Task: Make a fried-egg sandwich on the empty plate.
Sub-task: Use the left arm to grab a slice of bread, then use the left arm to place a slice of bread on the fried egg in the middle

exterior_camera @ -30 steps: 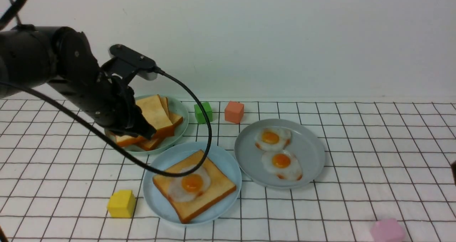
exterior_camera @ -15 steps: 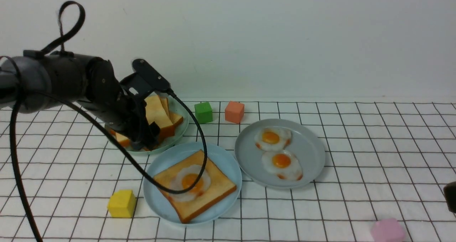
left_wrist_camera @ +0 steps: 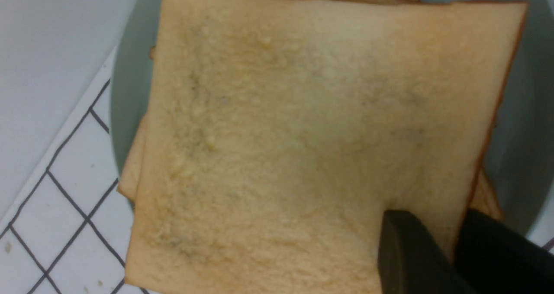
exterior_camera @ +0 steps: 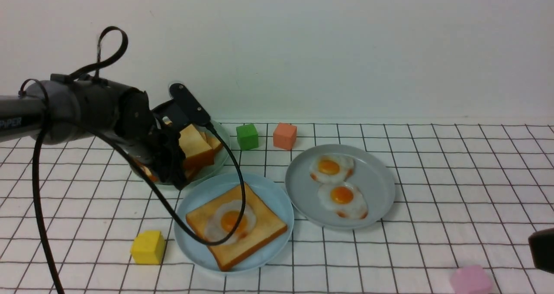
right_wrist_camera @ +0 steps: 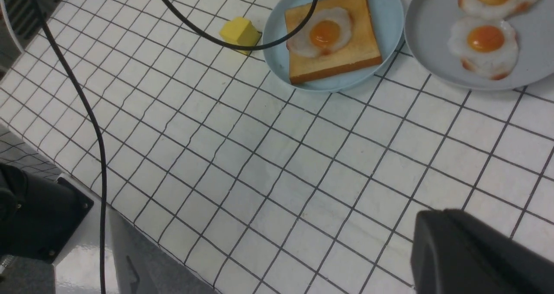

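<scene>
The light blue plate [exterior_camera: 190, 242] sits at front centre with a toast slice [exterior_camera: 264, 227] on it and a fried egg [exterior_camera: 229, 220] on the toast. A cable from the left arm loops over the egg. My left gripper [exterior_camera: 175, 172] is down at the toast stack on the pale green plate [exterior_camera: 223, 149]. In the left wrist view it [left_wrist_camera: 437, 218] is closing on the edge of the top toast slice [left_wrist_camera: 281, 134], one finger on its face and the other beyond the crust. My right gripper [right_wrist_camera: 437, 216] is shut and empty over the tablecloth at the right edge [exterior_camera: 543, 248].
A grey plate [exterior_camera: 376, 185] to the right of the blue one holds two more fried eggs [exterior_camera: 329, 167] [exterior_camera: 342, 195]. Small cubes stand around: green [exterior_camera: 247, 136], orange [exterior_camera: 284, 135], yellow [exterior_camera: 147, 247] and pink [exterior_camera: 470, 280].
My left arm has dropped lower onto the toast stack and its jaws are closing on the top slice. The right gripper has come further into view at the right edge.
</scene>
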Tool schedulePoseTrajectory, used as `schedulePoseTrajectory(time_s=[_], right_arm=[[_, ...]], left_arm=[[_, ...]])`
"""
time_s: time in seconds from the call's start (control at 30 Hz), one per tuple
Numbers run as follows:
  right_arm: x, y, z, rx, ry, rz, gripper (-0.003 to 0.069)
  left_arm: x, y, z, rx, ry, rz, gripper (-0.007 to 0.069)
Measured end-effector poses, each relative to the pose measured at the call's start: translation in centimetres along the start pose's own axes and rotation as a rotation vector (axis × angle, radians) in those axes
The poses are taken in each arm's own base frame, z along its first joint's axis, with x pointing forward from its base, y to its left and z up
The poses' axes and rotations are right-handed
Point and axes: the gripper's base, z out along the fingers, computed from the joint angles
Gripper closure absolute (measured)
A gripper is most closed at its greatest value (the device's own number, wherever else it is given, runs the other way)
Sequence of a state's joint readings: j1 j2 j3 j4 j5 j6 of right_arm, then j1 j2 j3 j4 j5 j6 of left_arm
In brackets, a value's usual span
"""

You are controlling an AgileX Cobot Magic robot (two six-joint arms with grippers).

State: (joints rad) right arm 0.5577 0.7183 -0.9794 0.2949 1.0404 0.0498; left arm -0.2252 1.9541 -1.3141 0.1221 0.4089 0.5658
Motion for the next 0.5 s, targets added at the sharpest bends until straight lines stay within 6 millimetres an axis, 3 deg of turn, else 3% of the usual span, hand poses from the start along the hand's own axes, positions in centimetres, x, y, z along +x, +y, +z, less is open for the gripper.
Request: schedulePoseTrajectory(time_s=[0.1, 0.3, 0.4, 0.5], right_arm=[[0.0, 0.0, 0.0, -0.004, 0.0, 0.003, 0.0649], [0.0, 0.0, 0.0, -0.004, 0.0, 0.003, 0.0644], [0.0, 0.0, 0.0, -0.004, 0.0, 0.002, 0.0641], [0.0, 0.0, 0.0, 0.0, 0.004, 0.0, 0.0638]], left_arm=[[-0.1, 0.0, -0.1, -0.001, -0.002, 0.001, 0.0611], [-0.7, 0.7, -2.3, -0.026, -0.029, -0.003, 0.0617], [-1.5, 1.1, -5.9, -0.043, -0.074, -0.04, 0.0617], [-2.5, -0.1, -8.8, 0.004, -0.096, -0.102, 0.0617]])
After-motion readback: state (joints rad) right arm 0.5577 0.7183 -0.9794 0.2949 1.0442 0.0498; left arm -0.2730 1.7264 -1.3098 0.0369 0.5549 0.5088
